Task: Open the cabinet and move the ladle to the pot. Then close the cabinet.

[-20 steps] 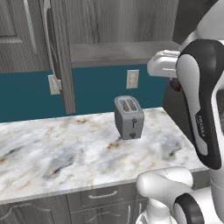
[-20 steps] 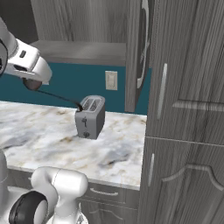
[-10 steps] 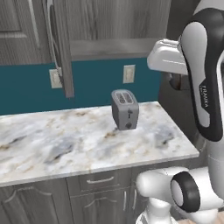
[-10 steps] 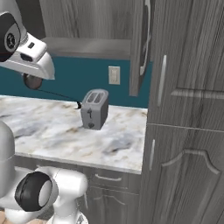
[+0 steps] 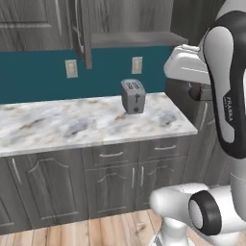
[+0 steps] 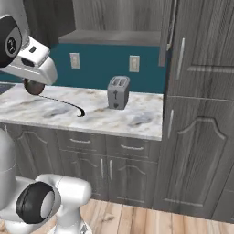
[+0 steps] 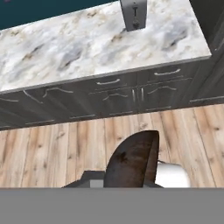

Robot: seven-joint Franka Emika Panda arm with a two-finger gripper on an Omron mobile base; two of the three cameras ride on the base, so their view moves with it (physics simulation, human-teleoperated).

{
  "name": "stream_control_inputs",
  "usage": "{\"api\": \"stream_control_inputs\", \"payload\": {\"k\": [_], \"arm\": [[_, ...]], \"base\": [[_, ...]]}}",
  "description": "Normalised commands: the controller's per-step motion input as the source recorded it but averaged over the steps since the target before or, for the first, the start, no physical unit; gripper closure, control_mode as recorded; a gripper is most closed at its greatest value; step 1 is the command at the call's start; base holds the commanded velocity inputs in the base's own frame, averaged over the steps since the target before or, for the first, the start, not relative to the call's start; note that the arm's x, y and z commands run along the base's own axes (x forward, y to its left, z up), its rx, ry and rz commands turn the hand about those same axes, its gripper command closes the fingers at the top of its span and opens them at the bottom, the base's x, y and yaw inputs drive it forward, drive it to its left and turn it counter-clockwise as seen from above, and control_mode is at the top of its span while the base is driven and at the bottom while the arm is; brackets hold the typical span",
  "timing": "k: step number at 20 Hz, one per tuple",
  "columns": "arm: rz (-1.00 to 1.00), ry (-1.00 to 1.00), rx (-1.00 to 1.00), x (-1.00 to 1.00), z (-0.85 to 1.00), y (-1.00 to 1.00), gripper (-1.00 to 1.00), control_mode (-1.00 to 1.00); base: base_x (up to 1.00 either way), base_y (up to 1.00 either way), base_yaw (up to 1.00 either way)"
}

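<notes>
A marbled white-and-grey countertop (image 5: 72,122) runs along a teal wall, resting on dark grey wood-grain base units with drawers and doors (image 5: 113,175). One thing stands on it: a grey two-slot toaster (image 5: 133,96), upright near the back edge, ahead of the robot's hand and to its left. Below lies a light wooden plank floor (image 7: 65,146)

At the bottom of the hand view the dark ladle (image 7: 133,161) hides the pincer's fingertips, while the cabinet (image 5: 81,29) is cut off by the top edge of the left base frame, its interior only partly seen.
</notes>
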Motion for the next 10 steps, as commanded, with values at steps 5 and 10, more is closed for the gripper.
{"api": "stream_control_inputs", "payload": {"k": [5, 10], "arm": [[0.00, 0.00, 0.00, 0.00, 0.00, 0.00, 1.00, 1.00], [0.00, 0.00, 0.00, 0.00, 0.00, 0.00, 1.00, 1.00]], "base": [[-0.47, 0.98, 0.00], [-0.05, 0.95, 0.01]]}}
